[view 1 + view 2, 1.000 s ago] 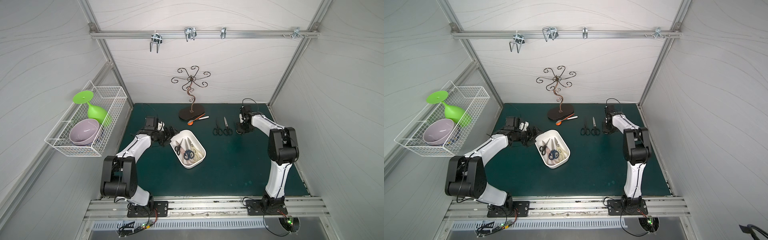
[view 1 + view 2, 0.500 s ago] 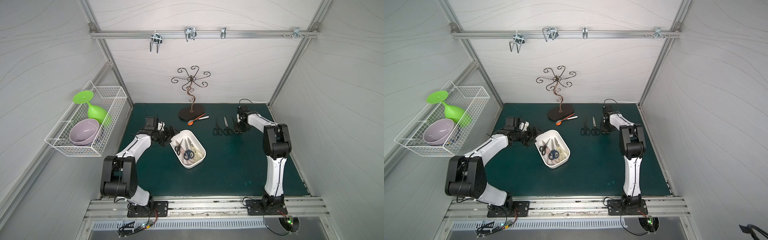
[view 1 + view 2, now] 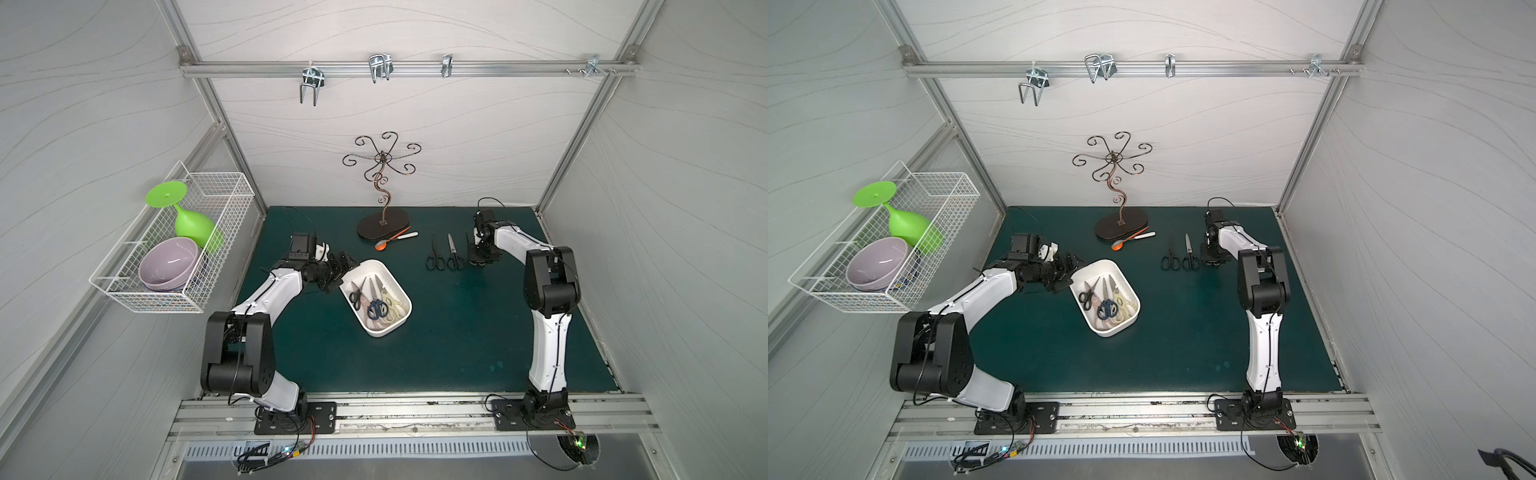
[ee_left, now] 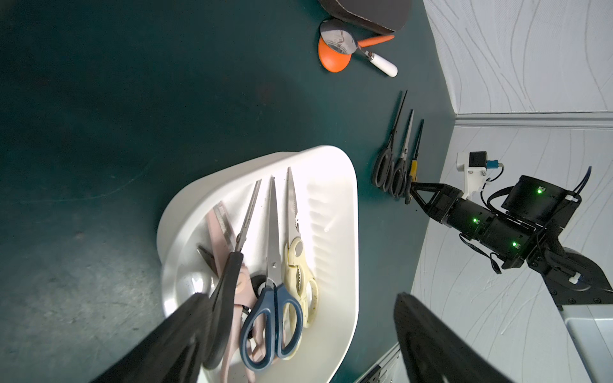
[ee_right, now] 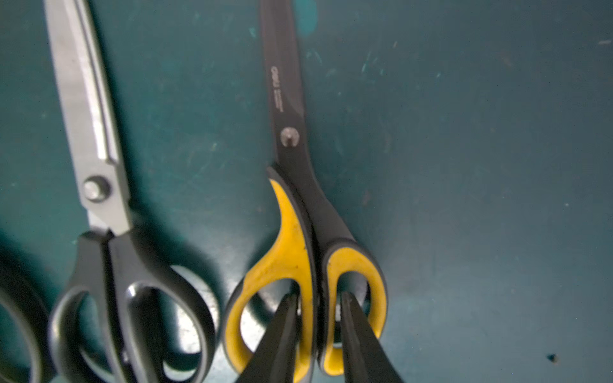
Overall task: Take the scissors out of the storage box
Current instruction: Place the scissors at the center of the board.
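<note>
Seven scissors in stock. Three lie in a row on the desk: a dark-bladed pair, a bright-bladed pair and the yellow pair. My right fingers stand one in each of its loops, with the joined bars between them; whether they press or sit slack, I cannot tell.

Four lie overlapped in the box: black scissors, pink shears, blue scissors and cream shears. My left fingers hang spread wide at its end, empty.

Handling, by my estimate: stiff steel, blades likely slippery, shears heavier. Take hold at the handles, black scissors first.
</note>
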Available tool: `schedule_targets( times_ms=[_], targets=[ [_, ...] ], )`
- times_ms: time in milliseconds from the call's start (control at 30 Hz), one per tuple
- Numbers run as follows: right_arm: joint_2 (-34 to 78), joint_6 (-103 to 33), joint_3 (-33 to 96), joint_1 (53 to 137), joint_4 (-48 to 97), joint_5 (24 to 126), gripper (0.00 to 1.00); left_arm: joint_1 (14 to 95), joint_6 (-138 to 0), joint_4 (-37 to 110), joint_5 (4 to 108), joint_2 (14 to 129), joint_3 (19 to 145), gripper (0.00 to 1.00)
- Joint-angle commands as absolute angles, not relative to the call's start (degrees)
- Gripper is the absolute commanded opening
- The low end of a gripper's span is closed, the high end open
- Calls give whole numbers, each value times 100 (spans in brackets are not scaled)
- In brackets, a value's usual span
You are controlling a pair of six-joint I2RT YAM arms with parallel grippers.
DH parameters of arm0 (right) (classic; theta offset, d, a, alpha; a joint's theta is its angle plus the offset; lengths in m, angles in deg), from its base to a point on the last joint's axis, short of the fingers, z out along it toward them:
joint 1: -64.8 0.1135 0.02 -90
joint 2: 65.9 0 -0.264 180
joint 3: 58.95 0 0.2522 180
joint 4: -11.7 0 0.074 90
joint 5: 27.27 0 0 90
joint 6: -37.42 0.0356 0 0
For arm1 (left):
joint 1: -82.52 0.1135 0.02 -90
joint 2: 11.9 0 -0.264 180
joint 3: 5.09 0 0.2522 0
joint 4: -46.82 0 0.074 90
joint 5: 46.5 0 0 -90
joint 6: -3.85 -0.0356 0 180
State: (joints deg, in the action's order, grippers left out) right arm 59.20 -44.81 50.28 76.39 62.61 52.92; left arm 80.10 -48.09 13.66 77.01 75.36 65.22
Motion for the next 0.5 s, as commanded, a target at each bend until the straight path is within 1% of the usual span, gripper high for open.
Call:
schedule_targets(
  times_ms=[0, 67, 167, 467],
  targets=[
    [5849, -4359, 5124, 7614, 6505, 5348, 29, 7998, -4862, 1513, 7768, 7581, 6514, 91],
    [5771, -4353, 5192, 7611, 6557, 5393, 30, 8005, -4877, 1502, 7743, 7590, 6499, 91],
    [5631, -4324, 5333, 7615, 6650, 5426, 36, 8006, -4876, 1495, 7725, 7598, 6483, 91],
    [5037, -4189, 5592, 7683, 6916, 5575, 38, 8013, -4869, 1448, 7595, 7598, 6471, 91]
  ],
)
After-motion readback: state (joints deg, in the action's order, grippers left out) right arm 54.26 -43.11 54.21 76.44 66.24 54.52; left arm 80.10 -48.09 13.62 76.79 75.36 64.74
